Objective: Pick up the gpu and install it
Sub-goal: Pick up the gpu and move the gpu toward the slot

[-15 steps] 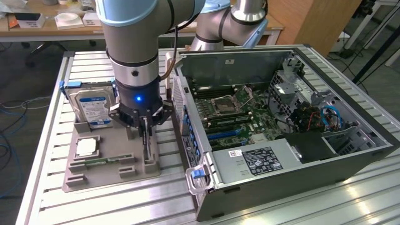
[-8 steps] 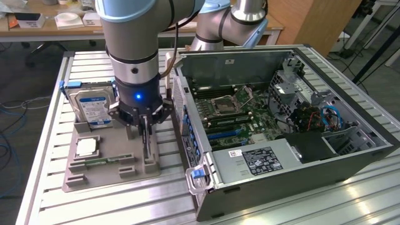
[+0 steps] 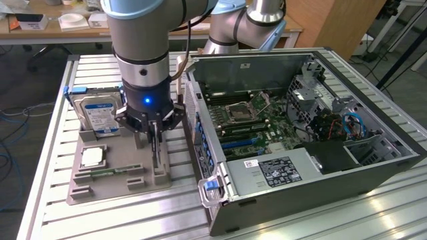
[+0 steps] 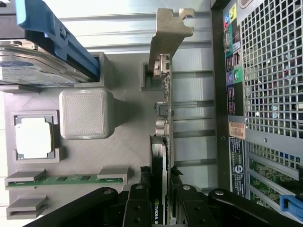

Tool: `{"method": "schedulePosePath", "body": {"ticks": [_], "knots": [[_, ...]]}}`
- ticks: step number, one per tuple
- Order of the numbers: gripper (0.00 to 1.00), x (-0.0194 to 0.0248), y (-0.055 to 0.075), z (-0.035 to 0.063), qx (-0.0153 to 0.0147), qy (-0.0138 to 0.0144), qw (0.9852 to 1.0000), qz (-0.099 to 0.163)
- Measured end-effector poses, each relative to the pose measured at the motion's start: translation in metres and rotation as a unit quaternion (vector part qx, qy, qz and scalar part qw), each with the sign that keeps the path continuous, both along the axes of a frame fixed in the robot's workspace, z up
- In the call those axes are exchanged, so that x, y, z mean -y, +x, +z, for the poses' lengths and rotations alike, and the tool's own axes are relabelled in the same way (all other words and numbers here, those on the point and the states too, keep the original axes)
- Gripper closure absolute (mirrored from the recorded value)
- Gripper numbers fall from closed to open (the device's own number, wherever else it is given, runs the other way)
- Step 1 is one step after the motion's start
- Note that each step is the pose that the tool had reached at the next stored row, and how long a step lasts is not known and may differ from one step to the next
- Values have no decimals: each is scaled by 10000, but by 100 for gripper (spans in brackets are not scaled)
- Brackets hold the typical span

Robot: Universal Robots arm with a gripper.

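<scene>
Dark green and thin, the gpu (image 4: pixel 162 151) stands on edge in a slot of the grey tray (image 4: pixel 128 146), with its silver bracket (image 4: pixel 166 38) at one end. The claw (image 4: pixel 160 205) is closed narrowly on the gpu, one finger against each face. The open computer case (image 3: pixel 300 190) sits just beside the tray, on the exterior view's right.

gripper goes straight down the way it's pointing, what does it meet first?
Most likely the gpu: it stands on edge in the grey holder tray, directly under the gripper and in line with it. Depth is unclear, so I can't tell whether they touch yet.
</scene>
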State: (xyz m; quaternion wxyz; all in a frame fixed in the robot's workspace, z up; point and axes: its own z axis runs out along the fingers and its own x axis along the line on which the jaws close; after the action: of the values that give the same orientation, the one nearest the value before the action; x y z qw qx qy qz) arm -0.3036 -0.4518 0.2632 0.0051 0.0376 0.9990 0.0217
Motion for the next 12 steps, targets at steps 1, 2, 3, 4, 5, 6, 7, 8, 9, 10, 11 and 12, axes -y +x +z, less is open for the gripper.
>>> {"method": "schedulePosePath", "body": {"ticks": [1, 2, 3, 4, 5, 6, 7, 8, 9, 10, 11, 12], "knots": [[73, 0, 0, 5, 0, 0, 10000, 0], [73, 0, 0, 11, 0, 0, 10000, 0], [73, 0, 0, 18, -1, -1, 10000, 0], [73, 0, 0, 25, -1, -1, 10000, 0], [73, 0, 0, 28, 0, 0, 10000, 0], [73, 0, 0, 33, 0, 0, 10000, 0], [73, 0, 0, 39, 0, -1, 10000, 0], [73, 0, 0, 44, 0, 0, 10000, 0], [73, 0, 0, 49, 0, -1, 10000, 0], [73, 0, 0, 54, 0, 0, 10000, 0], [73, 0, 0, 58, 0, 0, 10000, 0], [73, 0, 0, 64, 0, -1, 10000, 0]]}}
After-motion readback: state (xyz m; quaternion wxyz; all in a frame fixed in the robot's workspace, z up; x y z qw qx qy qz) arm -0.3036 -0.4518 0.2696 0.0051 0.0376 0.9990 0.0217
